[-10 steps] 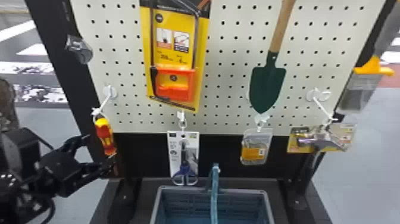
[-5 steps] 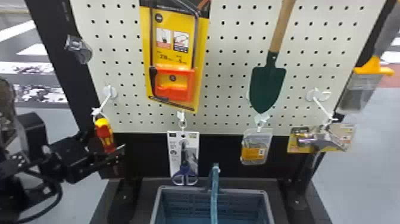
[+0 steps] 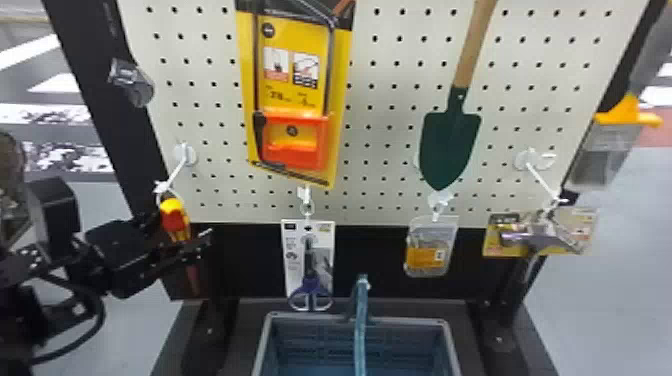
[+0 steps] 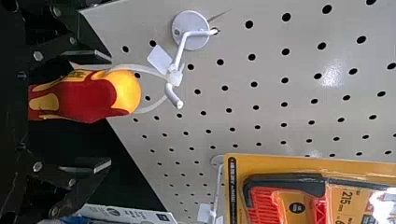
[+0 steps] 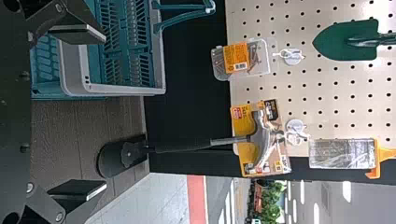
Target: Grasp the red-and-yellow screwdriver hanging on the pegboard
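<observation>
At the pegboard's lower left, my left gripper is open around the red-and-yellow screwdriver, which hangs by a loop from a white hook. In the left wrist view the screwdriver handle lies between the fingers of my left gripper, nearer one of them, with a gap to the other. The white hook still carries the loop. My right gripper stands open with nothing between its fingers, facing the lower right of the board.
Right of the screwdriver hang packaged scissors, a packaged saw, a green trowel, a small packet and a hammer. A blue-grey crate with an upright handle stands below. A dark frame post flanks the board.
My left gripper has moved right and slightly up, so that its fingers now stand on both sides of the screwdriver. The screwdriver hangs where it was.
</observation>
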Tool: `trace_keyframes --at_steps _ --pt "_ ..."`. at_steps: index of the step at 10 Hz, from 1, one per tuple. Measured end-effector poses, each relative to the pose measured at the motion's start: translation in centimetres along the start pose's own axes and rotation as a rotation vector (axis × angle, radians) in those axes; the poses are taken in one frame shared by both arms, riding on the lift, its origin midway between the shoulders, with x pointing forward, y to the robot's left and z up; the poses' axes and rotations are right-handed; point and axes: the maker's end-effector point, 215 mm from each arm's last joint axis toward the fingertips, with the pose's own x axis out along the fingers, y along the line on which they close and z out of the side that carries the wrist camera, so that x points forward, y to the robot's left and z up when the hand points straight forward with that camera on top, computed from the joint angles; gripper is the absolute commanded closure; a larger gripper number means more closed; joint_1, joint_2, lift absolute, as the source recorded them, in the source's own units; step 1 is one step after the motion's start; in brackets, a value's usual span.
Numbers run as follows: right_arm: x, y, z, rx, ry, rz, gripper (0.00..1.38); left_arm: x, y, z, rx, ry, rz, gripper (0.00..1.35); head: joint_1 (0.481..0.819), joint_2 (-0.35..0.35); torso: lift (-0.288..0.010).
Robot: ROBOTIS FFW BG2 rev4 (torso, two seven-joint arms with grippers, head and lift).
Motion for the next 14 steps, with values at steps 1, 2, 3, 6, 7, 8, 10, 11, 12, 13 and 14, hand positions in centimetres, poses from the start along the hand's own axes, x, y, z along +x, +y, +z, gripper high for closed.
trace_keyframes --at_steps 1,2,3,6,7,8,10,11,12,13,14 --pt "0.0 0.01 0.0 0.0 0.0 0.0 0.19 0.0 0.01 -0.01 0.0 0.001 0.001 0.88 0.549 0.0 -0.1" --pt "0.0 0.01 0.0 0.0 0.0 0.001 0.19 0.01 -0.04 -0.1 -0.001 0.003 0.001 1.0 0.549 0.0 -0.1" --pt "0.0 0.01 0.0 0.0 0.0 0.001 0.19 0.01 -0.09 -0.22 0.005 0.007 0.004 1.1 0.549 0.0 -0.1" --pt "0.0 0.01 0.0 0.0 0.0 0.001 0.19 0.02 -0.26 -0.23 0.015 0.007 0.009 1.1 0.549 0.0 -0.1" --pt "0.0 0.01 0.0 0.0 0.0 0.001 0.19 0.03 -0.28 -0.22 0.016 0.007 0.009 1.1 0.549 0.0 -0.1" --pt "0.0 0.01 0.0 0.0 0.0 0.001 0.19 0.03 -0.28 -0.2 0.017 0.007 0.009 1.1 0.549 0.0 -0.1" --pt "0.0 0.01 0.0 0.0 0.0 0.001 0.19 0.04 -0.37 -0.25 0.017 0.007 0.007 1.1 0.549 0.0 -0.1" --pt "0.01 0.01 0.01 0.0 0.0 0.001 0.19 0.05 -0.4 -0.27 0.016 0.007 0.007 1.1 0.549 0.0 -0.1" --pt "0.01 0.01 0.01 0.0 0.0 0.001 0.19 0.05 -0.39 -0.24 0.017 0.007 0.007 1.1 0.549 0.0 -0.1" --pt "0.03 0.02 0.02 0.0 -0.001 0.001 0.19 0.08 -0.4 -0.1 0.018 0.004 0.006 1.1 0.549 0.0 -0.1" --pt "0.06 0.02 0.05 0.0 -0.002 0.001 0.19 0.12 -0.44 -0.01 0.019 0.002 0.005 1.1 0.549 0.0 -0.1"
